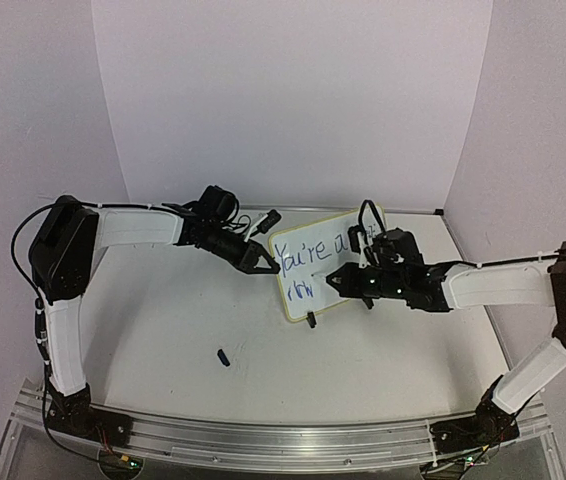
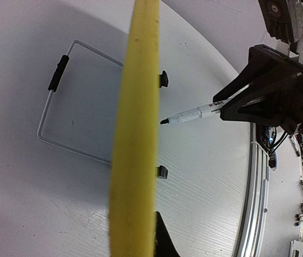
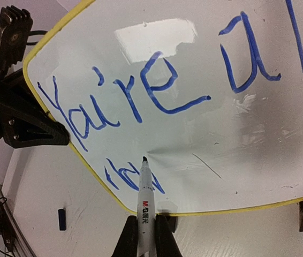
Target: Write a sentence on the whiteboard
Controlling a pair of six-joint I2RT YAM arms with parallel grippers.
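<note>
The whiteboard [image 1: 325, 262] stands tilted at mid-table, with a yellow rim and black clip feet [image 1: 311, 320]. The blue sentence [image 3: 141, 96] reads "You're a" plus further letters cut off at the right, with a short second line [image 3: 125, 176] below. My left gripper [image 1: 263, 262] is shut on the board's left edge. In the left wrist view the rim [image 2: 135, 134] fills the middle and only one finger [image 2: 165, 241] shows. My right gripper [image 3: 145, 241] is shut on a white marker [image 3: 145, 198]. Its tip is at the board by the second line.
The blue marker cap [image 1: 222, 356] lies on the table in front of the board; it also shows in the right wrist view [image 3: 61, 219]. A wire stand [image 2: 50, 107] sits behind the board. White walls enclose the table at the back and sides.
</note>
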